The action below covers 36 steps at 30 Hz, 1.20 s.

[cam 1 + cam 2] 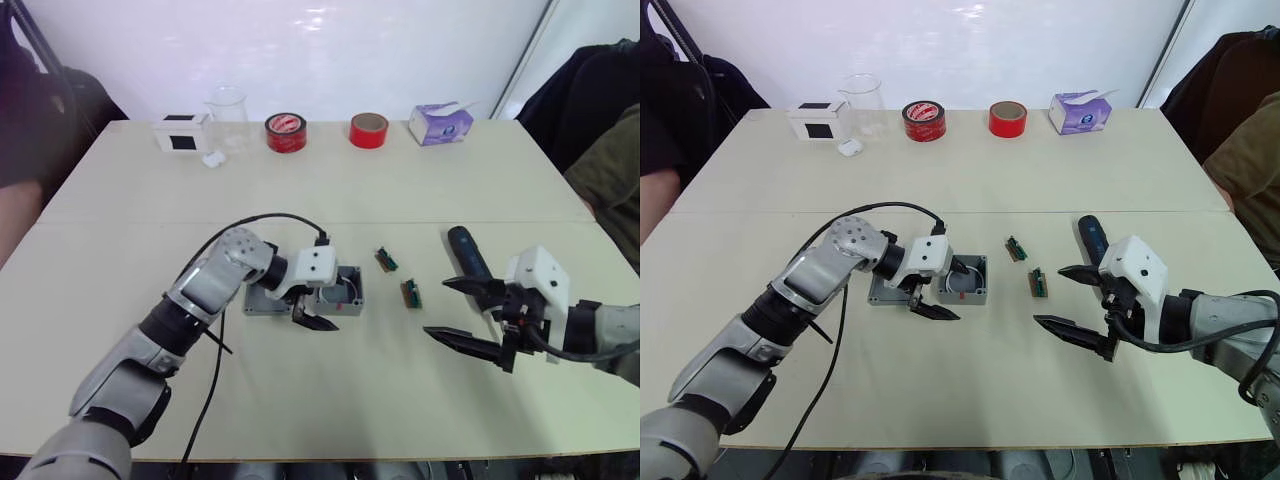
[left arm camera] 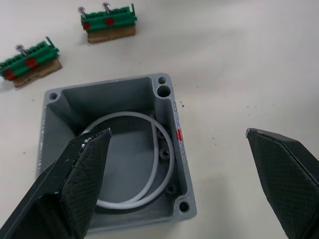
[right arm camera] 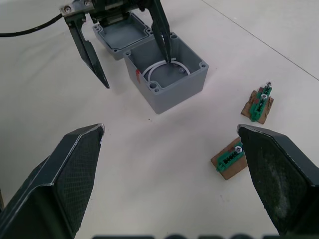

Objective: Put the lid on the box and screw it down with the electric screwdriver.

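Near the middle of the table (image 1: 330, 400) sits the box (image 1: 340, 290), open on top, with a loop of white wire (image 2: 149, 164) coiled inside and a small red mark on one wall. Touching its left side lies the lid (image 3: 121, 35), flat on the table. Over the box's near edge hangs the left gripper (image 1: 930, 303), jaws spread wide and holding nothing; in the right wrist view one finger tip reaches down into the box opening while the other stands outside its wall. Right of the box lie two small green terminal blocks (image 1: 386, 259) on brown boards, apart from each other. Farther right, the electric screwdriver (image 1: 466, 253) lies on the table pointing toward the near edge. Just beside its near end is the right gripper (image 1: 470, 314), jaws released and empty. Along the far edge stand a white box with a black panel (image 1: 181, 133), a clear beaker (image 1: 228, 113), two rolls of red tape (image 1: 286, 132) and a tissue pack (image 1: 440, 124).
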### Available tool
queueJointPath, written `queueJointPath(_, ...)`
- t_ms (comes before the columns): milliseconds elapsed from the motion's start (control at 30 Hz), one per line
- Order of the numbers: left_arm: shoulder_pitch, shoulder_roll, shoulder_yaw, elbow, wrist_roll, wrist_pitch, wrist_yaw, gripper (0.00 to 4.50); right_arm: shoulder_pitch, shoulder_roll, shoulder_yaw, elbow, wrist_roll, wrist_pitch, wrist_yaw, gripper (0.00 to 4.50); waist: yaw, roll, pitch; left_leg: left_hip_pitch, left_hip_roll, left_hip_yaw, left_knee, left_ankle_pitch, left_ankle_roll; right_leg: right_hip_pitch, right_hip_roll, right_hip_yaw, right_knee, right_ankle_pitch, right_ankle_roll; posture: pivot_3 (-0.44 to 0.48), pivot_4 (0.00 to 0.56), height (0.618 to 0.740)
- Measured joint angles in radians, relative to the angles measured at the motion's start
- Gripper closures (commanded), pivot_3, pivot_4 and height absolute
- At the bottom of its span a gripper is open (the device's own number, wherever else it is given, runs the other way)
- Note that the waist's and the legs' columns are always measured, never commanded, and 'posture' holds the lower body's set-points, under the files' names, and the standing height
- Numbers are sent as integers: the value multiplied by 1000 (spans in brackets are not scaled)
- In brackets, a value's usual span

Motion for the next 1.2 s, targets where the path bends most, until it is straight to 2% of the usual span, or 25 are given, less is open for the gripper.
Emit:
queueJointPath(67, -1, -9, -9, 12, 13, -6, -3, 1111, 2, 0, 0, -1, -1, 0, -3, 0, 1, 0, 0, 0, 0, 0, 0, 0, 0, 0, 0, 0, 0, 0, 0, 0, 150, 740)
queueJointPath(100, -2, -18, -9, 20, 13, -9, -7, 1667, 5, 0, 0, -4, -2, 0, -7, 0, 2, 0, 0, 0, 0, 0, 0, 0, 0, 0, -1, 0, 0, 0, 0, 0, 150, 740)
queueJointPath(233, -25, -31, -10, 24, 14, -20, -31, 3323, 8, 0, 0, -10, -8, -1, -17, 0, 2, 0, 0, 0, 0, 0, 0, 0, 0, 0, -1, 0, 0, 0, 0, 0, 150, 740)
queueJointPath(333, -46, -37, -15, 45, 20, -45, -62, 4409, 8, 0, 0, -14, -15, -3, -23, 0, 2, 0, 0, 0, 0, 0, 0, 0, 0, 0, 0, 0, 0, 0, 0, 0, 150, 740)
queueJointPath(500, -101, -58, -50, 134, 36, -115, -140, 4460, 3, 0, 1, -14, -17, -4, -26, 0, 3, 0, 0, 0, -1, 0, 0, 0, 0, 0, 0, 0, 0, 0, 0, 0, 150, 740)
queueJointPath(833, -258, -157, -77, 478, 86, -422, -278, 4460, 6, 0, 3, -16, -20, -6, -32, 0, 5, 0, 0, 0, -2, 0, 0, 1, 1, 1, 0, -1, 0, 0, 0, 0, 150, 740)
queueJointPath(1067, -308, -206, -70, 614, 109, -543, -295, 4460, 27, 0, -2, -36, -22, -6, -47, 0, 5, 0, 0, 0, -3, -1, 0, 1, 2, 2, -1, -1, 0, 0, 0, 0, 150, 740)
queueJointPath(1167, -308, -211, -64, 637, 131, -539, -288, 3654, 33, 0, -3, -38, -22, -6, -52, 0, 3, 0, 0, 0, -3, -1, 0, 1, 2, 2, -1, -1, 0, 0, 1, 0, 150, 740)
queueJointPath(1200, -306, -211, -64, 648, 142, -534, -288, 3148, 35, 0, -4, -39, -22, -6, -54, 0, 3, -1, 0, -1, -3, -1, 0, 1, 2, 1, -1, -1, 0, 0, 1, 0, 150, 740)
